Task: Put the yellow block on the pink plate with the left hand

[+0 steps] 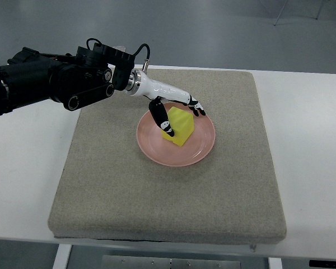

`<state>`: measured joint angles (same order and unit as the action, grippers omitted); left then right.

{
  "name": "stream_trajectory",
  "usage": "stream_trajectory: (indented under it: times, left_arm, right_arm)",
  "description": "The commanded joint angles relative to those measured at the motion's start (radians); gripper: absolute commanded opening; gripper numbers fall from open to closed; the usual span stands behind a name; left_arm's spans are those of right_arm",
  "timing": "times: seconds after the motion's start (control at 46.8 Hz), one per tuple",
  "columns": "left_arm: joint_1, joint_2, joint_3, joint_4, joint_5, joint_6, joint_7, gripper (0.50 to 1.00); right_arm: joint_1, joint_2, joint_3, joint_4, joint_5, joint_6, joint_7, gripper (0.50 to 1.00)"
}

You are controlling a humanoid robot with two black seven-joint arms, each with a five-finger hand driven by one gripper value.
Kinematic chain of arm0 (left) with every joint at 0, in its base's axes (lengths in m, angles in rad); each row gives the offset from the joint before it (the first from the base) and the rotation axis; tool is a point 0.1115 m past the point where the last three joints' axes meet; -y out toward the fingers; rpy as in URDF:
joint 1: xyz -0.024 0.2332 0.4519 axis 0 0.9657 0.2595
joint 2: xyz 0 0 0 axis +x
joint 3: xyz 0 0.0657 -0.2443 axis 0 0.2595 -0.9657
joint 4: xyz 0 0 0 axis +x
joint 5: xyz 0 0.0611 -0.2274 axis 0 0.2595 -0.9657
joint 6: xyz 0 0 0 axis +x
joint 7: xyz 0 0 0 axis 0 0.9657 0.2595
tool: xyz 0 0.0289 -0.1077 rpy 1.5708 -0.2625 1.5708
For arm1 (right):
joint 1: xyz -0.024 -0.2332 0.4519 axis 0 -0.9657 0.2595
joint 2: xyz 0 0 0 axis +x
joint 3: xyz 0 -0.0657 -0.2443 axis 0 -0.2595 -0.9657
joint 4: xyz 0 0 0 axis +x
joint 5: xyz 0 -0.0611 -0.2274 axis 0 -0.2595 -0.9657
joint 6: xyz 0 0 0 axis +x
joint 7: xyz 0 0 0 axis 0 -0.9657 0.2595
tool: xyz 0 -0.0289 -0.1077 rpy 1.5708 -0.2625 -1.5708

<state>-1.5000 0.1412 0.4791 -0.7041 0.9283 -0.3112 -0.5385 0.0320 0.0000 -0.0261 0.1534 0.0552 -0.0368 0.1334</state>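
A yellow block (181, 128) sits in the pink plate (199, 150), which lies on the grey mat (168, 196). My left arm reaches in from the left edge, and its left hand (185, 121) is over the plate's upper left part. The black-tipped thumb (161, 117) presses the block's left face. The other fingers (197, 107) curl round its far right side, so the hand is shut on the block. The block's underside is hidden, and I cannot tell whether it rests fully on the plate. The right arm does not show.
The grey mat covers most of the white table (308, 129). The bulky black forearm (50, 81) hangs over the mat's upper left corner. Bare mat surrounds the plate on every side.
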Motion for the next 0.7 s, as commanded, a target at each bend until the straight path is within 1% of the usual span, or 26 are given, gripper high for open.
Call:
stream_trajectory:
  times: [0.0, 0.235, 0.491, 0.577, 0.683]
  left_arm:
    - [0.0, 0.0, 0.001, 0.0, 0.001, 0.0, 0.0, 0.943]
    - [-0.011, 0.003, -0.004, 0.0, 0.001, 0.0, 0.0, 0.951]
    - [-0.059, 0.024, -0.01, 0.014, -0.008, 0.003, 0.0, 0.951]
    - [-0.059, 0.034, -0.01, 0.032, -0.009, 0.004, 0.0, 0.951]
    - [-0.046, 0.04, -0.007, 0.097, -0.009, 0.006, 0.0, 0.951]
  right_arm:
    - [-0.001, 0.0, 0.0, 0.0, 0.0, 0.0, 0.0, 0.924]
    - [-0.001, 0.0, 0.0, 0.0, 0.0, 0.0, 0.0, 0.924]
    - [0.0, 0.0, 0.0, 0.0, 0.0, 0.0, 0.0, 0.924]
    - [-0.001, 0.0, 0.0, 0.0, 0.0, 0.0, 0.0, 0.924]
    - [0.0, 0.0, 0.0, 0.0, 0.0, 0.0, 0.0, 0.924]
